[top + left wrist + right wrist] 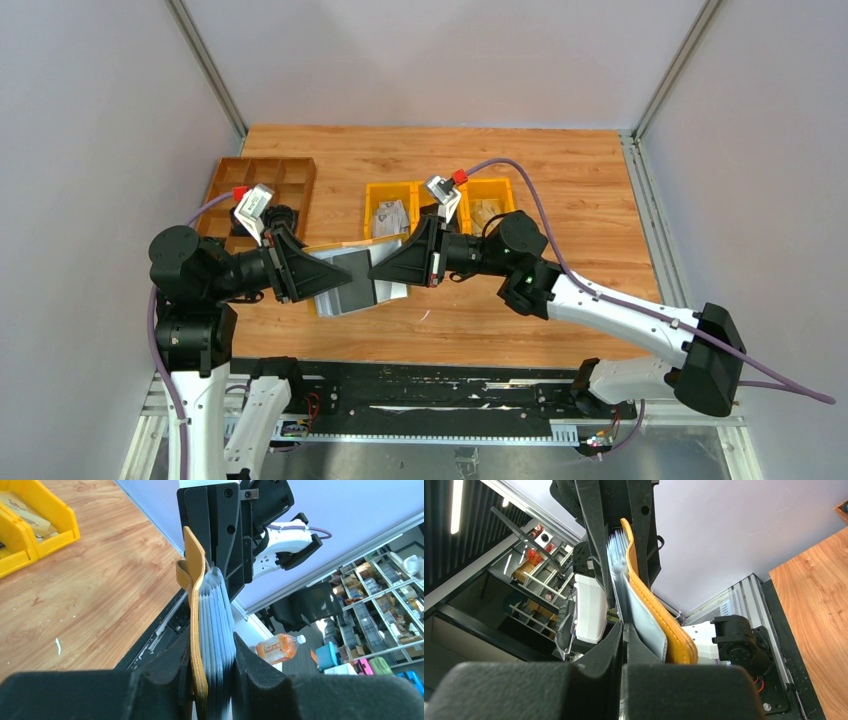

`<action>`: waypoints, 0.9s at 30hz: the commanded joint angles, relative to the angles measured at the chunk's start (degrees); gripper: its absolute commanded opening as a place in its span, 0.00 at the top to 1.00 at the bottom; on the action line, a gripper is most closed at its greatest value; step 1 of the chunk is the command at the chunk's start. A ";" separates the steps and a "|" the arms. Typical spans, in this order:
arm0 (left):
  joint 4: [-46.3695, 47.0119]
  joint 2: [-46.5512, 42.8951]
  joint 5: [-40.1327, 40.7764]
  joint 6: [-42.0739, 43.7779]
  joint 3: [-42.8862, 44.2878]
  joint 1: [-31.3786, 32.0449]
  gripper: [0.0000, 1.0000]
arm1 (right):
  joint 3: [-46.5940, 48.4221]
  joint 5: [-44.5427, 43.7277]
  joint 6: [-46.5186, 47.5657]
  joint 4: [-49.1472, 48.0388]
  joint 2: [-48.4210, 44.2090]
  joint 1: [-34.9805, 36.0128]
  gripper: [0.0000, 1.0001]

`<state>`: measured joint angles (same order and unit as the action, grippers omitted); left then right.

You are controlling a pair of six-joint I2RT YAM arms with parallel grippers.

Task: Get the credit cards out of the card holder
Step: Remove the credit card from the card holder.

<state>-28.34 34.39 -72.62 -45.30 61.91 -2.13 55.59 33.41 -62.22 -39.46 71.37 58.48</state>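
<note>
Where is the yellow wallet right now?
In the top view the wallet is held above the middle of the table, between the left and right jaws, in front of the yellow bins.

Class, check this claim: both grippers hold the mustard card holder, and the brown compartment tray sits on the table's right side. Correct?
No: the top external view shows the brown compartment tray on the left side of the table. The left gripper and right gripper do hold the card holder.

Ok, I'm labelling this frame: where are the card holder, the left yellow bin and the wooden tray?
card holder (196, 630), left wrist view, edge of its mustard leather cover.
left yellow bin (370, 210), top external view, its left wall.
wooden tray (265, 161), top external view, far rim.
</note>
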 commanded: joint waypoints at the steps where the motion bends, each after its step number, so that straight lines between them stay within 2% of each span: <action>1: 2.03 -0.74 -3.42 -1.74 1.21 0.26 0.82 | -1.12 -2.36 -0.03 0.01 -0.73 -0.87 1.00; 3: 1.97 -0.73 -2.61 -1.81 1.33 0.24 0.87 | -1.20 -1.56 -0.38 -0.40 -0.59 -0.91 0.90; 4: 2.04 -0.73 -2.31 -1.81 1.34 0.27 0.89 | -0.94 -0.87 -0.74 -0.93 -0.11 -0.80 0.81; 6: 2.17 -0.69 -1.23 -2.08 1.38 0.24 0.90 | -0.64 0.28 -1.18 -1.52 0.60 -0.64 0.69; 7: 2.32 -0.52 -0.89 -2.40 1.58 0.28 0.91 | -0.31 0.40 -1.12 -1.47 1.11 -0.42 0.65; 9: 2.34 -0.23 -0.81 -2.75 2.08 0.21 0.91 | 0.60 0.91 -1.11 -0.99 2.04 -0.21 0.64; 11: 2.19 -0.02 -1.09 -2.66 2.73 0.26 0.91 | 1.27 1.42 -1.51 -1.20 2.82 -0.12 0.68; 16: 1.65 -0.12 -0.60 -2.16 2.99 0.29 0.90 | 0.64 1.19 -2.26 -3.18 2.50 -0.12 0.91; 18: 1.55 0.01 -0.43 -2.08 3.02 0.29 0.84 | -0.44 0.77 -2.40 -3.76 1.56 -0.24 1.00; 22: 0.36 -0.17 0.85 -0.51 3.45 0.28 0.66 | -1.57 0.35 -2.35 -3.66 0.24 -0.55 1.00; 27: -0.26 -1.43 0.93 -0.22 2.47 0.24 0.62 | -1.95 -0.95 -2.36 -2.83 -0.57 -0.63 1.00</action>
<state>-29.26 34.48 -70.59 -45.41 63.05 -2.11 54.74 34.17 -64.79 -42.85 72.49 58.48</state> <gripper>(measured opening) 0.370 0.007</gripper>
